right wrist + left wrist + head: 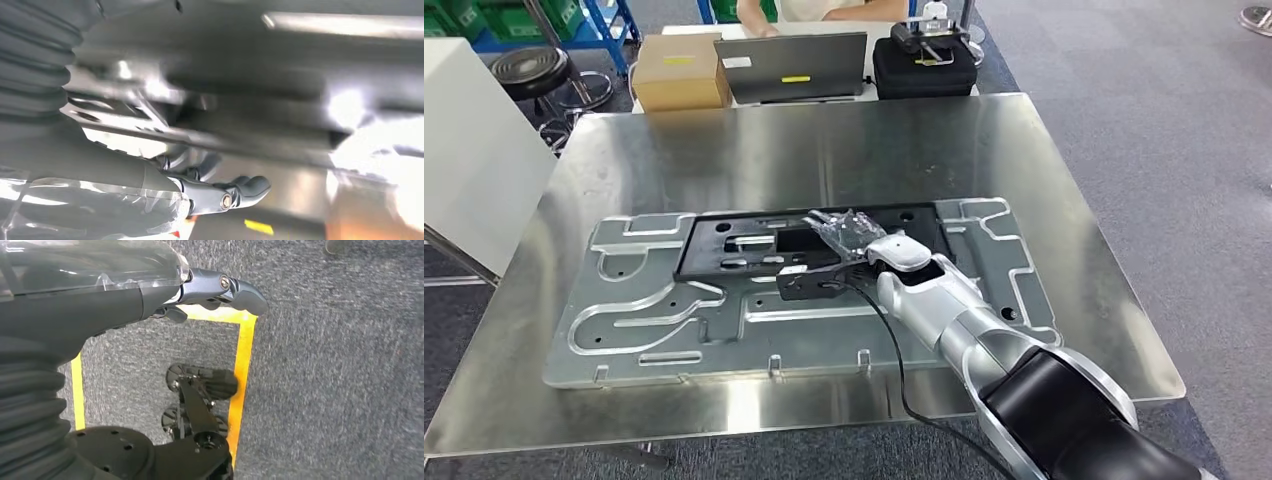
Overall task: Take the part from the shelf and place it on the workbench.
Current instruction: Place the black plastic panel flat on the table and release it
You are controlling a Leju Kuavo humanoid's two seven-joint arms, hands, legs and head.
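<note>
Shiny steel workbench (pixel 1044 180) is carrying one ribbed grey plate (pixel 654 320) and one black part (pixel 754 245); right hand (pixel 849 235) is moving over the part, grip unclear.

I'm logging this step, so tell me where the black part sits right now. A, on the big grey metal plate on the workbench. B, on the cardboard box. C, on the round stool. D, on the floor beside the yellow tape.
A: in the head view the black part lies flat on the grey metal plate on the workbench, with the right hand over it.
</note>
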